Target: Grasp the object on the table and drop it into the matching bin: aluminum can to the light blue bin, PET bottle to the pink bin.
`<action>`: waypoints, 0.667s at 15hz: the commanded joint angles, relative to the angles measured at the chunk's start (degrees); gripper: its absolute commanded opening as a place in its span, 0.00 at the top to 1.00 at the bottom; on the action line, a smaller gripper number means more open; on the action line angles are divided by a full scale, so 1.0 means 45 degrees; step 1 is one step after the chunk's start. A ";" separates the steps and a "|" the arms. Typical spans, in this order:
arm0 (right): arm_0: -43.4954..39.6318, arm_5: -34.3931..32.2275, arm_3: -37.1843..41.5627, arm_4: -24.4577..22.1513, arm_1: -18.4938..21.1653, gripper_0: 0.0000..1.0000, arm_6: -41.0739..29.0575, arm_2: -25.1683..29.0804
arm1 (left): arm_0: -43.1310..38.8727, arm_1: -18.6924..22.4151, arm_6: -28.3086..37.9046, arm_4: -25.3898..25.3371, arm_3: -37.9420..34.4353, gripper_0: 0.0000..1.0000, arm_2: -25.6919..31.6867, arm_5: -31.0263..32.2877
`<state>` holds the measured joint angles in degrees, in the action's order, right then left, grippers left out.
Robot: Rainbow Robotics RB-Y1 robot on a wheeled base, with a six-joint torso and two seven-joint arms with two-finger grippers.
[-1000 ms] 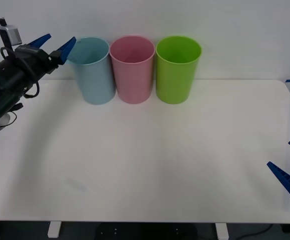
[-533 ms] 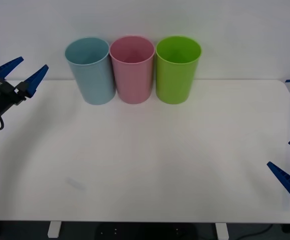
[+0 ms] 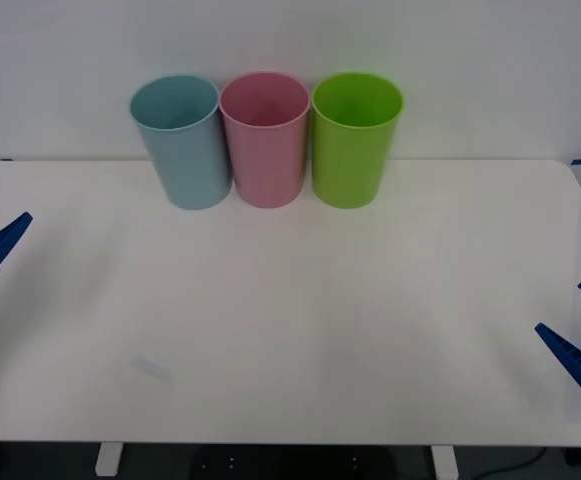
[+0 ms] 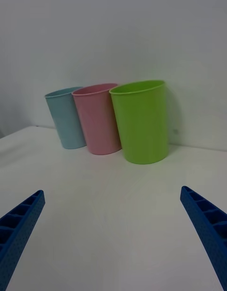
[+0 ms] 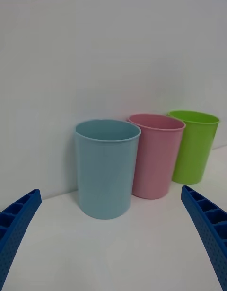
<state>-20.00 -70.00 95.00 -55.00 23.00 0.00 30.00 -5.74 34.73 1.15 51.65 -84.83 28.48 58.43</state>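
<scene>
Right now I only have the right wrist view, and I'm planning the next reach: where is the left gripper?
Observer: The left gripper sits at the left edge of the table, apart from the bins.
Operator: Is it open?
Observer: Yes. In the left wrist view its fingers are spread wide.
Operator: Which bin is closest to it?
Observer: The light blue bin is nearest, with the pink bin just beyond it.
</scene>
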 commanded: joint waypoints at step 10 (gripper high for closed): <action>0.0000 0.0000 0.0000 0.0000 0.0000 0.00 0.0000 0.0000 | -0.2123 -0.0003 -0.0549 -0.1125 -0.0132 0.00 0.0410 0.0961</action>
<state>-20.00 -70.00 95.00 -55.00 23.00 0.00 30.00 -15.16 34.72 -1.32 46.86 -85.44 30.45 62.62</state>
